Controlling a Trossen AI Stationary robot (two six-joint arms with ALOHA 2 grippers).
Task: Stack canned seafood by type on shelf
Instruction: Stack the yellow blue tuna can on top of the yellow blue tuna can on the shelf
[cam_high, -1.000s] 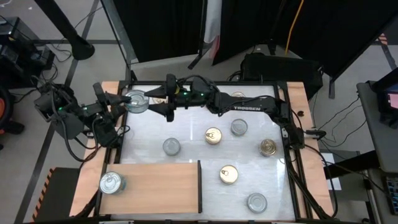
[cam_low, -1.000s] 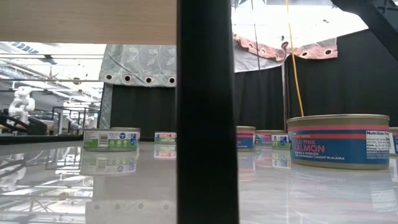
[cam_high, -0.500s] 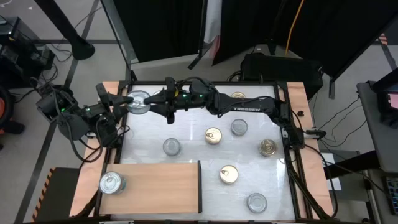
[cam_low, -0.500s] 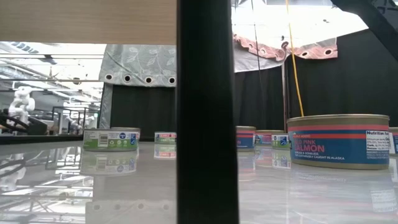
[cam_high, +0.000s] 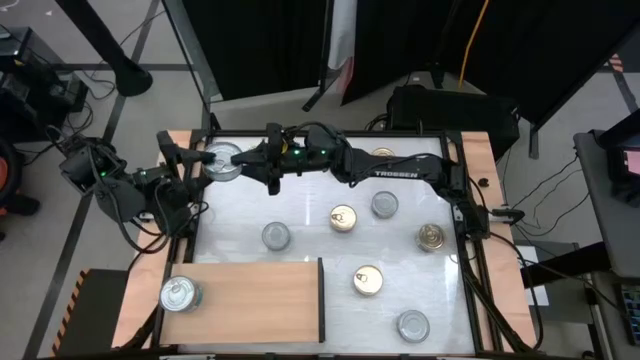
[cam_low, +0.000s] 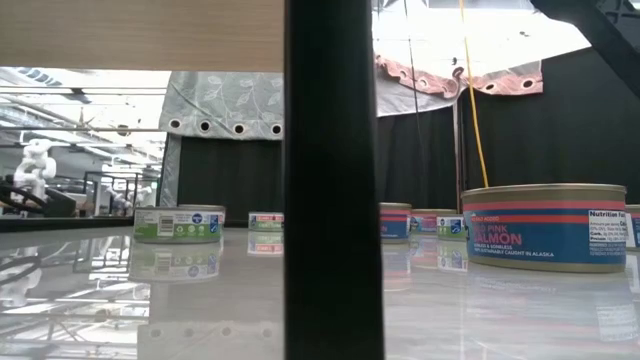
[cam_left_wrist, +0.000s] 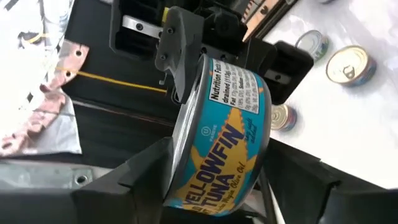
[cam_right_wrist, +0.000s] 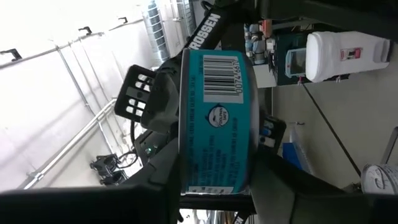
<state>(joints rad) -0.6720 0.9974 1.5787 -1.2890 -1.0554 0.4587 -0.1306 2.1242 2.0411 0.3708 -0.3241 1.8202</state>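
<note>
A silver-lidded tin (cam_high: 222, 162) with a teal "Yellowfin Tuna" label (cam_left_wrist: 224, 137) hangs in the air over the table's far left corner, between both grippers. My left gripper (cam_high: 205, 160) reaches it from the left and my right gripper (cam_high: 243, 160) from the right. Only my right is shut on it; my left has opened. The shelf (cam_high: 260, 295), a light-brown board, lies at the near left. One silver tin (cam_high: 178, 293) stands on the shelf's left end on its base. My left gripper (cam_left_wrist: 217, 158) holds its two fingers part open around the tin, one beside each flat face near the left rim (cam_left_wrist: 177, 168). It comes in level from the table's left, and the tin is lifted clear. My right gripper (cam_right_wrist: 214, 177) pinches the same tin across its flat faces at the opposite rim (cam_right_wrist: 211, 180), level from the table's right. Its fingers (cam_left_wrist: 177, 56) show beyond the tin in the left wrist view.
Gold-lidded tins (cam_high: 343, 218), (cam_high: 367, 280), (cam_high: 431, 237) and silver-lidded tins (cam_high: 276, 235), (cam_high: 384, 204), (cam_high: 412, 324) stand scattered on the white tabletop. Another tin (cam_high: 382, 155) sits under the right arm. In the low view the shelf's dark edge (cam_low: 333, 180) blocks the middle, with a salmon tin (cam_low: 545, 225) close by.
The left arm has crept slightly toward the right arm. The tin stays in the air between the two grippers, shifted only a little to the right.
</note>
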